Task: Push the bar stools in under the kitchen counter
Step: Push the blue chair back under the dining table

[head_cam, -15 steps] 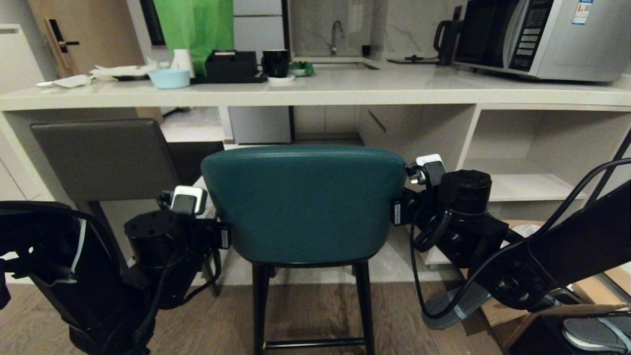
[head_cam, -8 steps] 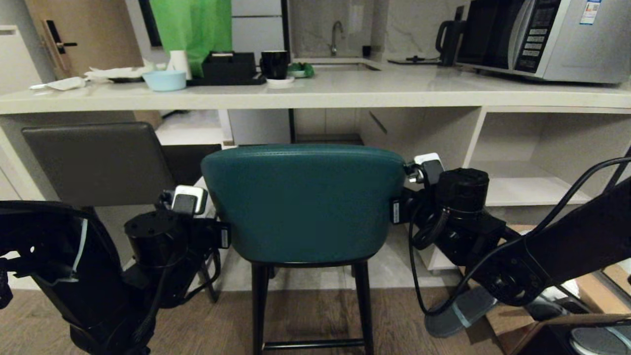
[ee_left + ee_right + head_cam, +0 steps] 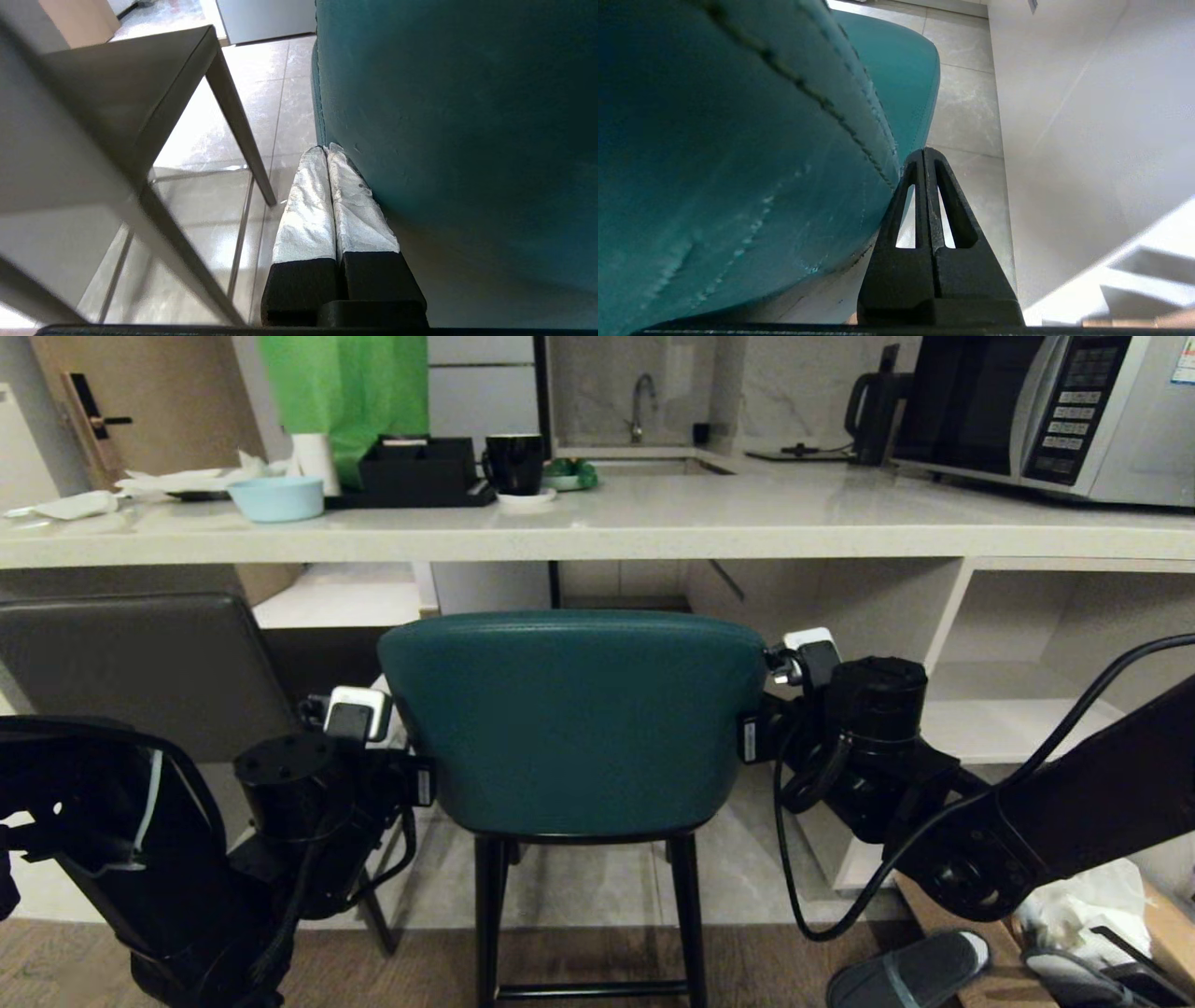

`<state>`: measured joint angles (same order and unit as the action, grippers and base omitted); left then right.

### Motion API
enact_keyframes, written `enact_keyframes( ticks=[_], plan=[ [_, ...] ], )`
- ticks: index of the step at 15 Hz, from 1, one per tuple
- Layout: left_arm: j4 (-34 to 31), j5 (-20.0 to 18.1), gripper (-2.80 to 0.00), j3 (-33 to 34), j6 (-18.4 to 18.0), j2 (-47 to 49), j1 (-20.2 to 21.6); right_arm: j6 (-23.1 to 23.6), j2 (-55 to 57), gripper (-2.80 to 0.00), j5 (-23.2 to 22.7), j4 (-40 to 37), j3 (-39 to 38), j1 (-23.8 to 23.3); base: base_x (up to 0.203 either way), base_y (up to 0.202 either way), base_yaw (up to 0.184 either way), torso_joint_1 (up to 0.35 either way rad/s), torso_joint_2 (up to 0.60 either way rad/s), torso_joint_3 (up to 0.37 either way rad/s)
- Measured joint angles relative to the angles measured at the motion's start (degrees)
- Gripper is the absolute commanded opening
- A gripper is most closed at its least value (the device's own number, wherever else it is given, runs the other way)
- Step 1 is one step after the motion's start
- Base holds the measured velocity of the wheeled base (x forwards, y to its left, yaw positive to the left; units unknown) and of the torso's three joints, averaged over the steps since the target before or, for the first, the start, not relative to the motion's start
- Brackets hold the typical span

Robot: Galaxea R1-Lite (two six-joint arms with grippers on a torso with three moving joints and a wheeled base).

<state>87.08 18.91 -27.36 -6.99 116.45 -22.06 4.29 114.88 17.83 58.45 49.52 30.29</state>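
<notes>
The teal bar stool (image 3: 574,719), with a curved padded back and black legs, stands in front of me, its back facing me and its seat toward the kitchen counter (image 3: 653,527). My left gripper (image 3: 325,149) is shut with nothing in it, its white-wrapped fingers lying against the left side of the teal back (image 3: 444,116). My right gripper (image 3: 924,151) is also shut and empty, its black fingers pressed against the right side of that back (image 3: 738,140). In the head view both sets of fingers are hidden behind the stool. The dark grey bar stool (image 3: 131,672) stands to the left, partly under the counter.
A microwave (image 3: 1055,411), kettle, black mug (image 3: 513,462), blue bowl (image 3: 276,497) and black tray sit on the counter. Open shelf cubbies (image 3: 1027,709) lie to the right. Slippers (image 3: 910,971) and a cardboard box lie on the floor at lower right.
The whole view has shifted: the counter and cubbies are nearer and the grey stool has slid left. The teal stool and both grippers keep their place in the picture, so they advanced together.
</notes>
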Motion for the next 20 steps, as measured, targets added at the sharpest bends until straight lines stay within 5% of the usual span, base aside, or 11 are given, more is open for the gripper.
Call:
enact_keyframes(
  ticks=[8,16,20],
  plan=[
    [-0.2,-0.2,-2.80,-1.8,0.2,0.2,0.1,-0.2,-0.8,-2.80,0.0,0.2,-0.7,0.0,0.184,0.000,0.002,0.002,0.00,0.005],
    [-0.4,-0.5,-2.80,-0.1,1.5,-2.7,0.0,-0.4,-2.2,-2.80,-0.2,-0.1,-1.2,-0.3,0.008,0.000,0.000,0.001,0.00,-0.001],
    [0.5,-3.9,-2.80,0.8,2.9,-5.7,7.8,-1.7,-5.1,-2.80,-0.6,0.2,-4.0,-6.9,0.000,0.000,0.000,0.000,0.00,0.000]
  ],
)
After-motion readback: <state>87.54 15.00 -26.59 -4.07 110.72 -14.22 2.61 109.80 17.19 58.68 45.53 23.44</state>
